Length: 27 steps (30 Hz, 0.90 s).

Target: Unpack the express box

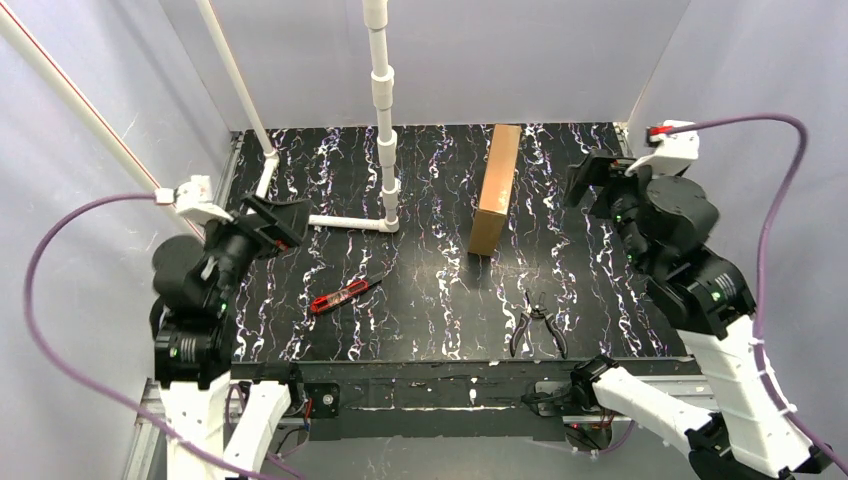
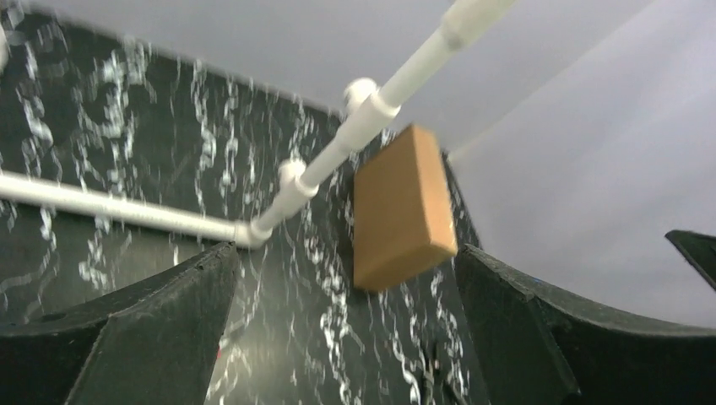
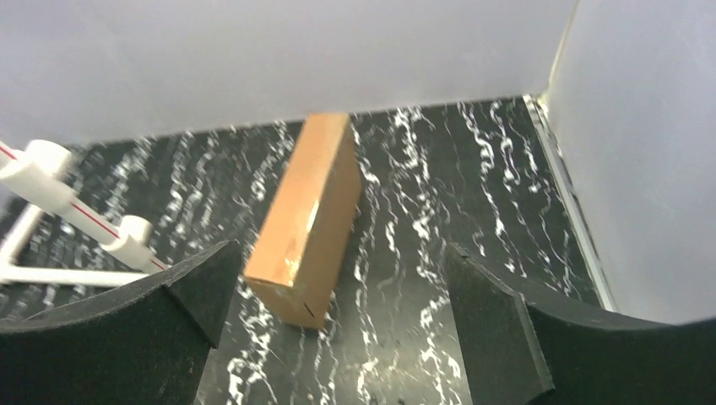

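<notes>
The express box is a long plain brown cardboard box lying shut on the black marbled table, right of centre toward the back. It also shows in the left wrist view as the box and in the right wrist view as the box. My left gripper hovers at the left side, well away from the box, its fingers spread wide with nothing between them. Raised to the right of the box, my right gripper is also open and empty, fingers wide apart.
A white pipe frame stands at the back centre, its foot lying left of the box. A red-handled knife lies front left and black pliers front right. Grey walls enclose the table on three sides.
</notes>
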Available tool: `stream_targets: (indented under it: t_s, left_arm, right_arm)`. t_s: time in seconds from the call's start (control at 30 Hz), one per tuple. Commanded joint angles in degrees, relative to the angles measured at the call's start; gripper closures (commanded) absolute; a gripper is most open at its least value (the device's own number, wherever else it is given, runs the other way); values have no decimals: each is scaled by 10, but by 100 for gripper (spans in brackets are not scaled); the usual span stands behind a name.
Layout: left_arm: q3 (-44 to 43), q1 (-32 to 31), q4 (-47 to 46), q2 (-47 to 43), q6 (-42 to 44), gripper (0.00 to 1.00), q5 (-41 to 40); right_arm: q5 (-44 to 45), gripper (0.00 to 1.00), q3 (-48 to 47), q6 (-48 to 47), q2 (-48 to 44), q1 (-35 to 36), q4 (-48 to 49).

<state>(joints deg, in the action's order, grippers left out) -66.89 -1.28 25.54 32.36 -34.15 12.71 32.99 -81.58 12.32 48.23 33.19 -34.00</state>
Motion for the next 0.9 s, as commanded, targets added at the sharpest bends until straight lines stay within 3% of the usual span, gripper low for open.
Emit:
stream_targets:
  t_s: [0.0,0.3,0.6,0.7,0.87]
  left_arm:
    - [22,-1,27,34,-5,1,68]
    - [52,-1,39,65,-1,1,117]
    - [114,-1,121,101,49,1,123]
    - [139,-1,145,104,55,5,113]
    - [173,-1,158,87,77,5,98]
  right_arm:
    - [30,0,-3,7,11,4,-48]
    - [-12,0,-3,12,38,4,-48]
    - [-291,0,92,49,81,4,37]
    - [-381,0,149,85,101,10,91]
    - [-386,0,218,118,143,80,178]
